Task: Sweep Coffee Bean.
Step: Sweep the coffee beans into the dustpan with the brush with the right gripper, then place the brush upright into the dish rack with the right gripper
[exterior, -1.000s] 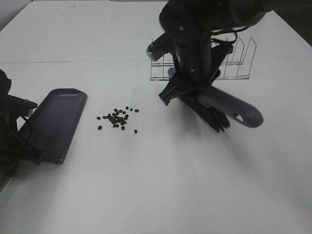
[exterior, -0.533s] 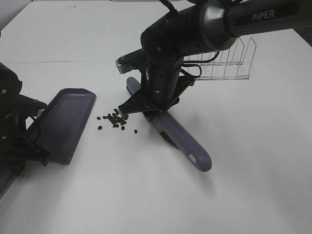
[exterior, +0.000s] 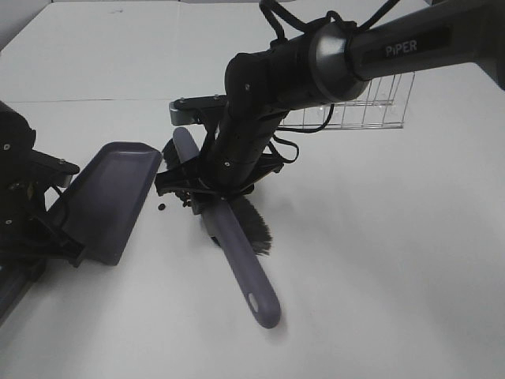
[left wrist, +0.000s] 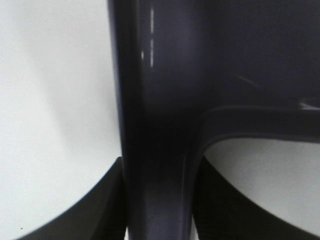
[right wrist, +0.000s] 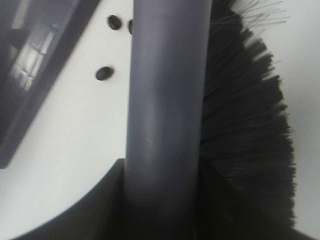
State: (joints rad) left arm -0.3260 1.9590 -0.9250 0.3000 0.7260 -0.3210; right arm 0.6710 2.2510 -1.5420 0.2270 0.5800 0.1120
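- Exterior high view: set high and off the arms, facing down and forward across the white tabletop. It is wide and distant, so both arms, the dustpan, the brush and the wire rack all fit.
- Left wrist view: looks along the dustpan's handle at very close range. The handle fills the centre, blurred, with bare tabletop on either side.
- Right wrist view: equally close, looking along the brush handle onto the tabletop. Bristles lie on one side, a few coffee beans and the dustpan's edge on the other.
- Overlap: the dustpan shows in all three views; the brush and beans show in the exterior high and right wrist views only.
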